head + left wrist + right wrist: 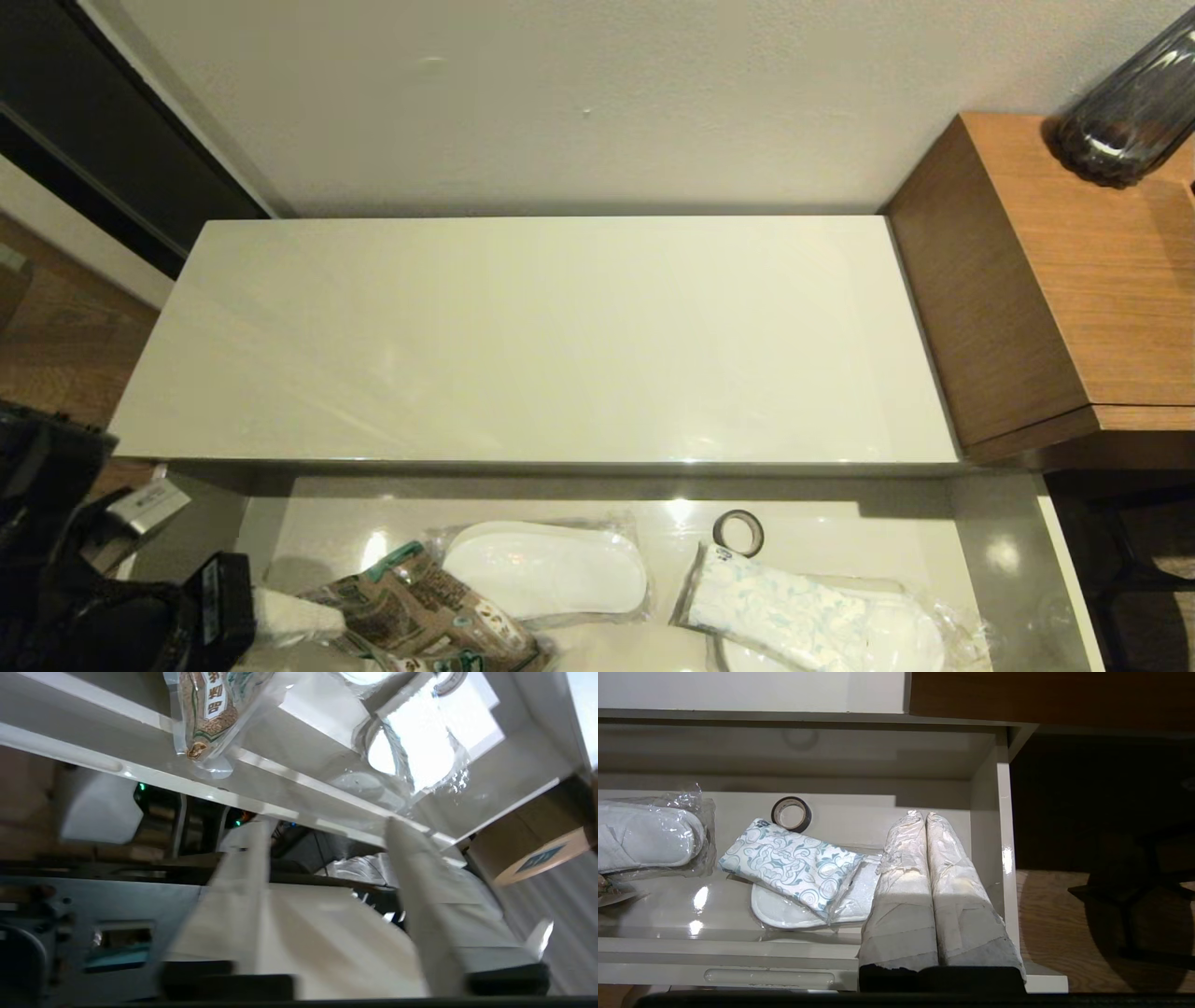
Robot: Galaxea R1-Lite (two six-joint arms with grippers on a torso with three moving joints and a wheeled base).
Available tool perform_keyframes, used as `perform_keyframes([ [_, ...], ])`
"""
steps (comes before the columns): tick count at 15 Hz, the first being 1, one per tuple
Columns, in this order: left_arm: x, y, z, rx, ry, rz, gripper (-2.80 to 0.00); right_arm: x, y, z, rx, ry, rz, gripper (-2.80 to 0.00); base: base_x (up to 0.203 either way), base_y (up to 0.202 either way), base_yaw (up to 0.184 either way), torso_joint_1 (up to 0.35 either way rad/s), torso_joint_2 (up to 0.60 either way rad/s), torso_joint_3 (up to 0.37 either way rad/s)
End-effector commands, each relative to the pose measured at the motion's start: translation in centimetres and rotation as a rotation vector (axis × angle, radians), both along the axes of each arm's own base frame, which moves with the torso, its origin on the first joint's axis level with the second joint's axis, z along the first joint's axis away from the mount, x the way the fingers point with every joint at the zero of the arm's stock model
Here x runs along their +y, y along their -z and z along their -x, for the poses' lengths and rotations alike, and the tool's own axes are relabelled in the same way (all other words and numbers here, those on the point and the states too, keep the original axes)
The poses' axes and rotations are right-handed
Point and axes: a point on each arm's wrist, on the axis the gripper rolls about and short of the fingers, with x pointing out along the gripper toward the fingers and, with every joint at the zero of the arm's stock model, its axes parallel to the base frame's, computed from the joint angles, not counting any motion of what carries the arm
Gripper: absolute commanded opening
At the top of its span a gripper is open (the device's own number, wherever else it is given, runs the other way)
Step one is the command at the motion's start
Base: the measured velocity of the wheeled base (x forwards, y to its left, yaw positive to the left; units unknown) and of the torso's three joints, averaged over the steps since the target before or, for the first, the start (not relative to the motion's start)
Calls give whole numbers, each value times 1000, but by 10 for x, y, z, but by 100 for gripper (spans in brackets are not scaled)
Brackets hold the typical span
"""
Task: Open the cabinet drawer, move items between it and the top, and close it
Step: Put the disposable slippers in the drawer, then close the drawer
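Glossy cream top point(523, 336) abuts pale wall point(579, 103) beside wooden unit point(1055, 280).

Warm dim light; glare spots on drawer point(1008, 551); left wrist view blurred.

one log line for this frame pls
drawer: open | top: bare | left gripper: open, by brown-and-green packet | white pack: on slipper | right gripper: shut, idle
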Motion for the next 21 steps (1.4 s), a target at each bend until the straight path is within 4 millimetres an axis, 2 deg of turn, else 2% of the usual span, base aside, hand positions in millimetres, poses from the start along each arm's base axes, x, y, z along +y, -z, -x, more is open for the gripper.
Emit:
perform_keyframes([
  [1,7,-9,21,-65,22,5,-280,0,0,0,3,0,0,-280,0,0,0,0,0,0],
  [2,11,-13,31,-95,37,2,-280,0,0,0,3,0,0,-280,0,0,0,0,0,0],
  [4,13,-11,37,-89,59,-20,-280,0,0,0,3,0,0,-280,0,0,0,0,0,0],
  [6,23,-2,65,-97,142,-85,-280,0,0,0,3,1,1,-280,0,0,0,0,0,0],
  [7,28,8,78,-98,174,-111,-280,0,0,0,3,1,1,-280,0,0,0,0,0,0],
  [8,31,30,86,-47,209,-148,-280,0,0,0,3,0,0,-280,0,0,0,0,0,0],
  [9,31,39,87,-31,230,-166,-280,0,0,0,3,0,0,-280,0,0,0,0,0,0],
  [10,30,44,85,-39,244,-173,-280,0,0,0,3,1,1,-280,0,0,0,0,0,0],
  [12,24,56,67,9,250,-183,-280,0,0,0,1,0,1,-280,0,0,0,0,0,0],
  [14,15,79,43,98,263,-206,-280,0,0,0,2,0,1,-280,0,0,0,0,0,0],
  [17,6,107,18,141,266,-228,-280,0,0,0,1,0,1,-280,0,0,0,0,0,0],
  [19,4,117,15,132,276,-248,-280,0,0,0,0,0,1,-280,0,0,0,0,0,0],
  [21,1,123,21,120,391,-283,-280,0,0,0,1,0,1,-280,0,0,0,0,0,0],
])
